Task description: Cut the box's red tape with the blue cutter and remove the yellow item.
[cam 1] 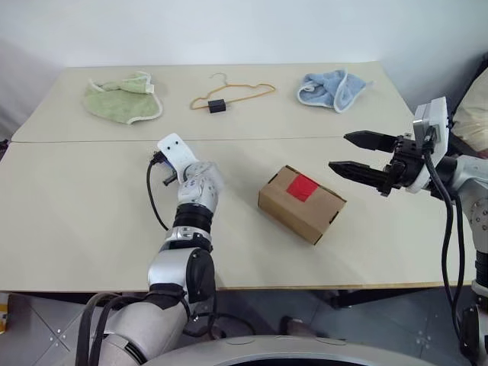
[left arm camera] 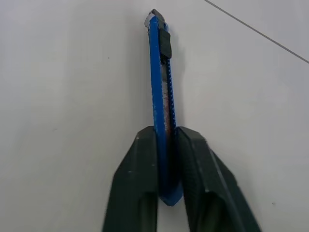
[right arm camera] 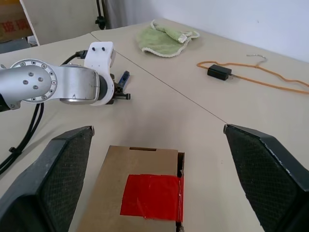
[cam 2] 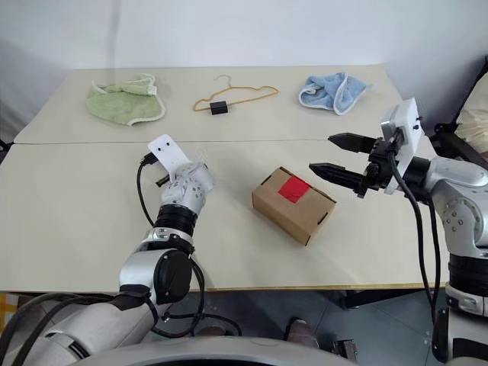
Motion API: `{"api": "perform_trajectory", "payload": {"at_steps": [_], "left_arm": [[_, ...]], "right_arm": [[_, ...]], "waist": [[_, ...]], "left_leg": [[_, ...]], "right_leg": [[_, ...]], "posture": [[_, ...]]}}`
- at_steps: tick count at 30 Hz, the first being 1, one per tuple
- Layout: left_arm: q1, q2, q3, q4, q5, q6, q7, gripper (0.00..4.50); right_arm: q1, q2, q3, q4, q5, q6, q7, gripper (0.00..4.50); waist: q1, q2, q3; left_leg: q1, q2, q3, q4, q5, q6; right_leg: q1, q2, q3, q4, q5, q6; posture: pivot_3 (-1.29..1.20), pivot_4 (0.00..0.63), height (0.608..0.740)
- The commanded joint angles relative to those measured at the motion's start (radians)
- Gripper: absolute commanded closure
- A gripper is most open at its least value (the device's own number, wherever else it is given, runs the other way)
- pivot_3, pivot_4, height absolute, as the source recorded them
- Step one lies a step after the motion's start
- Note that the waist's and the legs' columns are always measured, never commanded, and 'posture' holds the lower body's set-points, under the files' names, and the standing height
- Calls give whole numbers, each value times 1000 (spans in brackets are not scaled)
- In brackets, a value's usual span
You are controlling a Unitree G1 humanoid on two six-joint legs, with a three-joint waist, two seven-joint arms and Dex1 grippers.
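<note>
Bare tabletop (cam 1: pixel 91 229) surrounds the left gripper (left arm camera: pixel 166 145) clenching the blue cutter (left arm camera: pixel 161 77); right gripper (cam 1: pixel 354 155) seemingly spread.

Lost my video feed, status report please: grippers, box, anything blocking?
Left gripper shut on blue cutter, on table. Right gripper open above table, beside box. Red tape uncut, box closed. Nothing in the way.

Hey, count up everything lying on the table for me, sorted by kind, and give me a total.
Cloths: 2, green cloth and blue cloth
Hangers: 1, orange hanger
Boxes: 1, box with red tape
Cutters: 1, blue cutter, between the left gripper jaws
Blocks: 1, black block at the hanger
Total: 6
</note>
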Motion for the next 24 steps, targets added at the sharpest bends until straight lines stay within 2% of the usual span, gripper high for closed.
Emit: {"api": "perform_trajectory", "payload": {"at_steps": [1,7,11,13,15,18,22,24], "left_arm": [[64,10,38,16,-28,60,15,4205],[102,26,62,-85,-73,129,-25,4205],[146,50,50,-241,-138,276,-145,4205],[181,85,36,-349,-193,445,-235,4205],[205,106,34,-421,-228,543,-288,4205],[206,184,85,-507,-487,907,-555,4205],[239,288,21,-610,-605,1188,-789,4205],[298,361,-60,-647,-692,1261,-906,4205]], "right_arm": [[2,-18,-17,-28,6,-9,-4,0],[14,-18,-19,-31,4,-10,-10,0],[23,-21,-25,-33,6,-10,-13,0],[28,-23,-29,-34,7,-9,-16,0],[29,-25,-31,-33,7,-8,-17,0],[44,-26,-36,-33,8,-11,-18,0],[50,-24,-36,-34,12,-10,-25,0],[47,-18,-30,-32,11,-11,-32,0]], "waist": [[-1,0,0],[-1,1,0],[-5,1,-1],[-4,1,-1],[-5,1,-1],[-2,1,-1],[9,0,0],[7,-1,1]], "left_leg": [[0,0,0,0,0,0],[1,0,1,0,0,0],[3,0,2,0,0,0],[4,0,2,0,0,-1],[5,0,3,0,0,-1],[5,0,3,0,0,-1],[2,0,1,1,0,0],[-1,-1,-1,2,0,0]], "right_leg": [[0,0,0,0,0,0],[0,0,1,1,0,0],[0,0,2,2,0,0],[1,0,3,3,0,0],[1,0,4,5,0,-1],[1,0,4,5,0,-1],[-1,0,4,6,0,-1],[-2,0,3,6,0,-1]], "posture": [[0,150,740],[0,150,740],[0,150,740],[0,150,740],[0,150,740],[0,150,740],[0,150,740],[0,150,740]]}}
